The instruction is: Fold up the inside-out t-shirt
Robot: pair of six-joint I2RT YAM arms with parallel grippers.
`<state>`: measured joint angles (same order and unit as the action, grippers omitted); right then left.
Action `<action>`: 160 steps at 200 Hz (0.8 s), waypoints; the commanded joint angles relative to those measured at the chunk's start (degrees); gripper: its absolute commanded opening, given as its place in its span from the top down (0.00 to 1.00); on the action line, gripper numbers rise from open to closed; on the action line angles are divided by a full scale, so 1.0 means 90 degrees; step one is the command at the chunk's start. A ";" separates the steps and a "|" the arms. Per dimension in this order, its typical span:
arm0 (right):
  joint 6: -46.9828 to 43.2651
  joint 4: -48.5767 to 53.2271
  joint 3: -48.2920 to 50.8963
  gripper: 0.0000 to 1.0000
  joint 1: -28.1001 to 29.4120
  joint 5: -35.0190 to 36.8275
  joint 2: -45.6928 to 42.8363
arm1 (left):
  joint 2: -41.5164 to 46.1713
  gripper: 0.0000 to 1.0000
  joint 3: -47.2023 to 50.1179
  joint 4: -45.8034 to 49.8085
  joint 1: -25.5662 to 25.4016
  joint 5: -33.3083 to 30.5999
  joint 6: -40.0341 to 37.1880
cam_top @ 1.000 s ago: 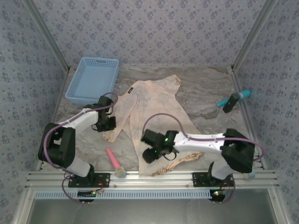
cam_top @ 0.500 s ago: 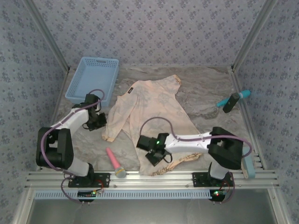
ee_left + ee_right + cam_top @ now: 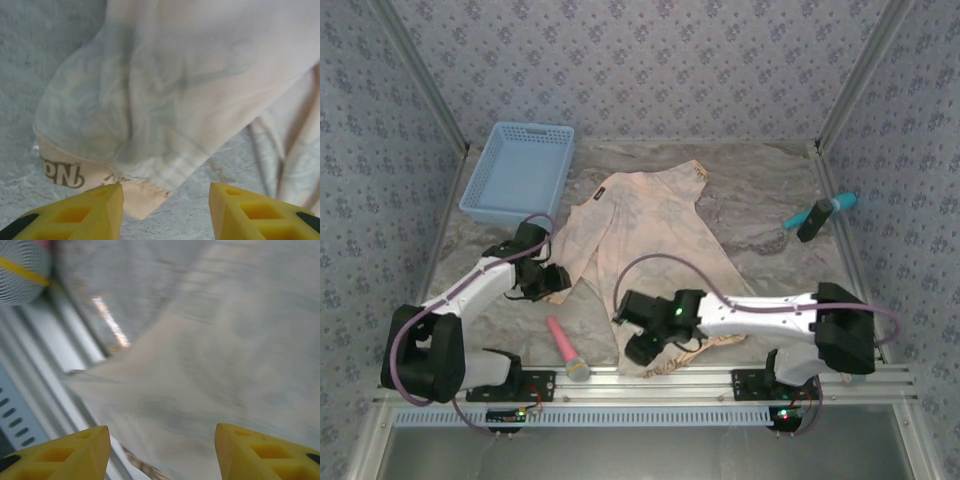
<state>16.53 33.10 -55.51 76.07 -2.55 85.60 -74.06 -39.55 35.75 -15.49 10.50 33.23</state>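
We find the inside-out t-shirt (image 3: pixel 645 225) lying rumpled, pale side up, mid-table (image 3: pixel 760 190), with its lower edge at the near rail. The left gripper (image 3: pixel 165 195) stands spread just short of a sleeve cuff (image 3: pixel 75 167), and the right gripper (image 3: pixel 162 435) stands spread over the near hem; neither pinches cloth. We judge the fabric light, limp and apt to bunch, best taken at the stitched cuff and hem corners.

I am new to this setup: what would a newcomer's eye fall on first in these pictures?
First, the peach t-shirt spread pale side up across the middle of the table, with the open left hand at its left edge and the open right hand over its near hem. Then the blue basket at the far left and the pink microphone at the near edge.
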 commanded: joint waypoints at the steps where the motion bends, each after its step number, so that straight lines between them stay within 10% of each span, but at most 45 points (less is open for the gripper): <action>1: -0.0346 -0.0229 -0.0178 0.40 0.0432 0.0178 0.0666 | -0.0305 0.51 -0.0006 -0.0193 -0.0055 -0.0191 0.0268; 24: -0.0333 -0.0158 -0.0230 0.51 0.0663 0.0534 0.1154 | -0.0798 0.61 -0.0222 -0.0199 -0.0057 -0.0573 0.0167; 59: 0.0236 -0.0025 0.0005 1.00 0.0524 0.1130 0.0857 | -0.1017 1.00 -0.0632 0.0004 -0.0057 -0.0677 -0.0064; 94: 0.0408 0.0916 0.0529 1.00 -0.0747 0.0684 -0.0770 | -0.0145 1.00 -0.0867 0.0739 -0.0028 -0.0614 0.0009; 124: 0.0790 0.1353 0.1042 1.00 -0.3254 0.0196 -0.1111 | 0.0870 1.00 -0.0327 0.0534 0.0863 0.0209 0.0877; 140: 0.1007 0.1354 0.1066 0.64 -0.3668 0.0812 -0.0905 | 0.1099 1.00 -0.0052 0.0131 0.1628 0.0687 0.1230; 160: 0.0819 0.1206 0.0897 0.53 -0.3488 0.1091 -0.1142 | 0.0917 0.94 -0.0202 0.0092 0.1963 0.0658 0.1193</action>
<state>22.87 40.95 -46.76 42.72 4.32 76.79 -64.18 -41.63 37.52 -0.69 12.56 40.51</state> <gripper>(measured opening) 0.438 0.060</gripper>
